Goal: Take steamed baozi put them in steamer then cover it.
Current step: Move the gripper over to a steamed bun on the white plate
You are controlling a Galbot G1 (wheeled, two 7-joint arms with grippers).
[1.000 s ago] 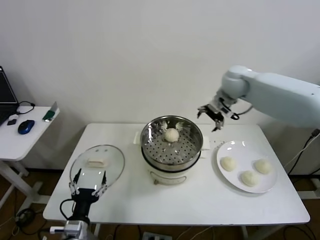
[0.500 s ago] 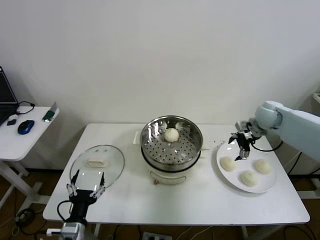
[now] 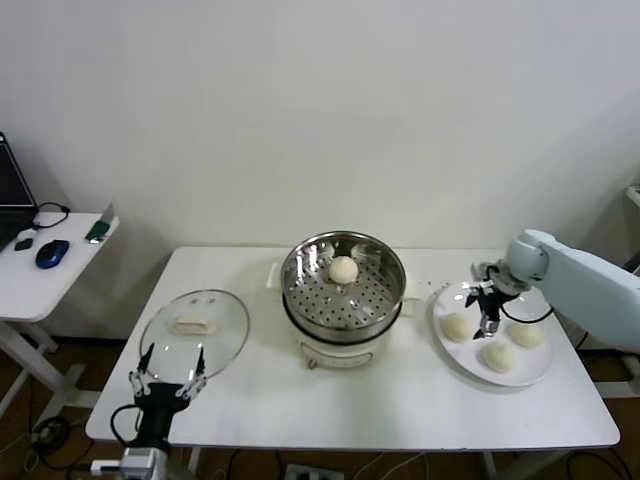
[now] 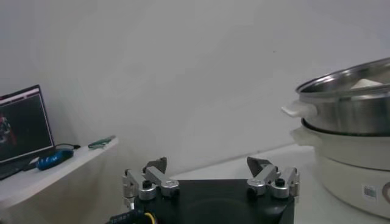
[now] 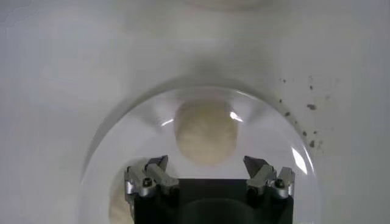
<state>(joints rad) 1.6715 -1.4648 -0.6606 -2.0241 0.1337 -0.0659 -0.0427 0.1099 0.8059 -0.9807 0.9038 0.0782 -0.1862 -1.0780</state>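
The steamer point(image 3: 343, 290) stands mid-table, a shiny perforated basket on a white pot base, with one steamed baozi point(image 3: 343, 268) inside. Three more baozi lie on the white plate: one on its left side point(image 3: 457, 327), one on its right side point(image 3: 527, 334), one at its front point(image 3: 498, 356). My right gripper point(image 3: 487, 320) hangs open low over the plate, just right of the left baozi. In the right wrist view a baozi point(image 5: 205, 131) lies just beyond the open gripper point(image 5: 207, 164). The glass cover point(image 3: 228, 318) with its cream handle point(image 3: 193, 324) rests on the table's left. My left gripper point(image 3: 167, 372) waits open at the front left.
The white plate point(image 3: 452, 300) sits at the table's right end. A side table point(image 3: 40, 280) at far left carries a laptop, a blue mouse point(image 3: 52, 252) and small items. The left wrist view shows the steamer's side point(image 4: 350, 106) and the side table point(image 4: 67, 164).
My right arm has swung from high behind the steamer over to the right and down onto the plate. The left gripper has barely moved at the table's front edge.
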